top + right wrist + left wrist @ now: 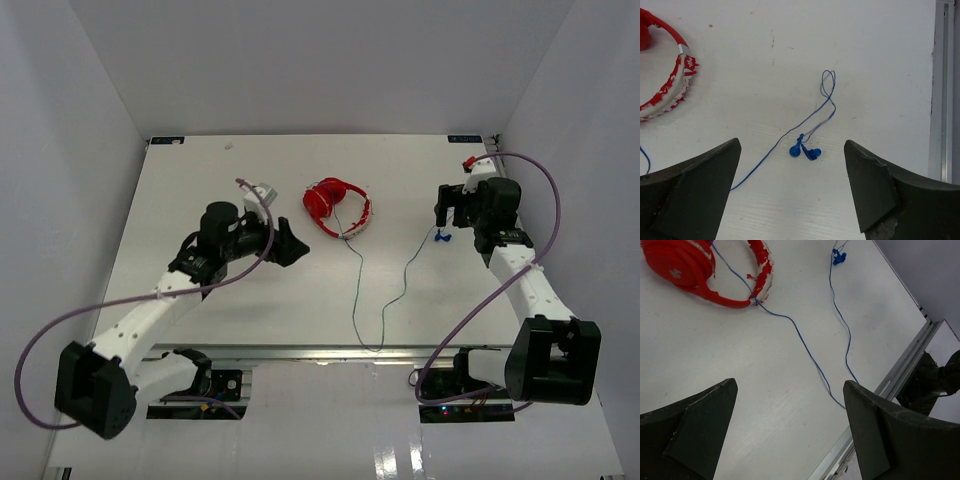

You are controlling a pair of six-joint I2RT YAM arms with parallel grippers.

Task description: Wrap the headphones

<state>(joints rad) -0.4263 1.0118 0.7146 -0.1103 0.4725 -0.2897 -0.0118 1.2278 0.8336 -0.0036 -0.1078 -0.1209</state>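
Note:
The red headphones [337,207] lie flat at the middle back of the table, their red-and-white headband [670,95] facing right. A thin blue cable [357,300] runs from them toward the front edge, loops back up and ends in blue earbuds [441,236] on the table. My left gripper [295,245] is open just left of the headphones [685,262], its fingers empty over bare table, with the cable [810,357] ahead. My right gripper [792,142] hangs open above the earbuds [805,150], not touching them.
A metal rail [330,352] runs along the table's front edge and shows at the side in the left wrist view [900,375] [940,100]. White walls close in the table at the back and both sides. Thick purple robot cables [545,200] arc beside each arm.

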